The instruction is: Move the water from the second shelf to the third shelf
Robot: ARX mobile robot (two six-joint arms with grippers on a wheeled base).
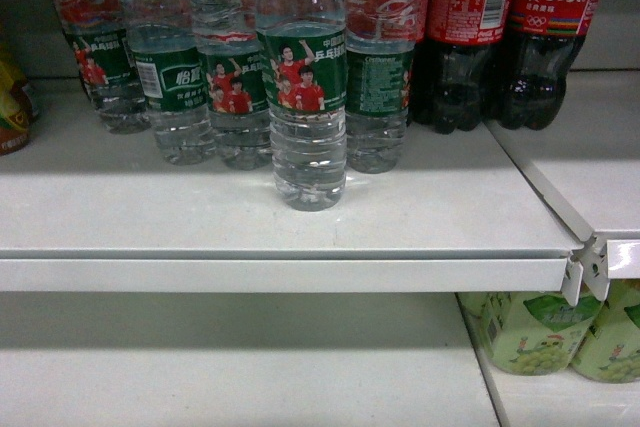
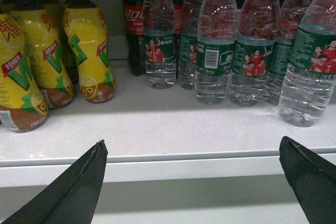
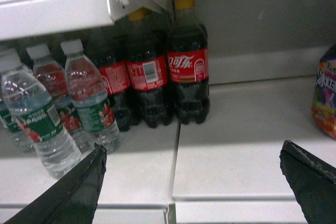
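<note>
Water point(image 1: 303, 97) stands front-centre on the shelf point(image 1: 150, 212), ahead of its row, untouched. Left gripper point(image 2: 191, 182) and right gripper point(image 3: 191, 182) both gape wide and empty; best approach is probably level, closing on the ribbed body under the label. Green label shows red-shirted figures; cola point(image 1: 545, 27) at upper right carries Chinese Coca-Cola script.

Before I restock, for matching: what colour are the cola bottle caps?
Yellow caps, seen best from the right wrist.

A clear ribbed water bottle point(image 1: 303, 87) with a green label stood upright at frame center, ahead of its row.
</note>
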